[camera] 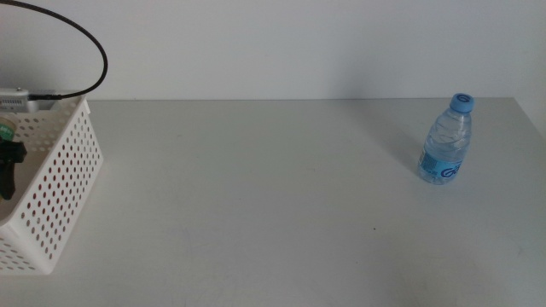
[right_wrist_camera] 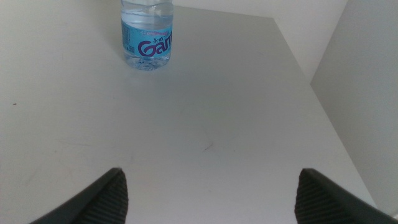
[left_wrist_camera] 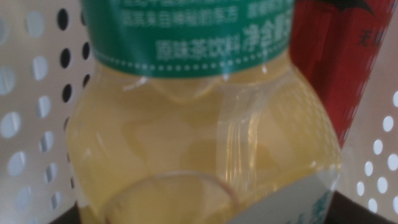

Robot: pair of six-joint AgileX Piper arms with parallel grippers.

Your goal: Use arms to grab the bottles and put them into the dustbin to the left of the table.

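Right now the clear blue-capped water bottle stands upright on the pale worktop, straight ahead of the right gripper, fingers spread wide; the left gripper's fingers can't be made out, deep inside the white perforated basket.

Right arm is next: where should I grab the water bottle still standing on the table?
Grip the water bottle across its labelled body, below the blue cap. It stands upright on the table, so come in level from the near side with the open right gripper, jaws either side.
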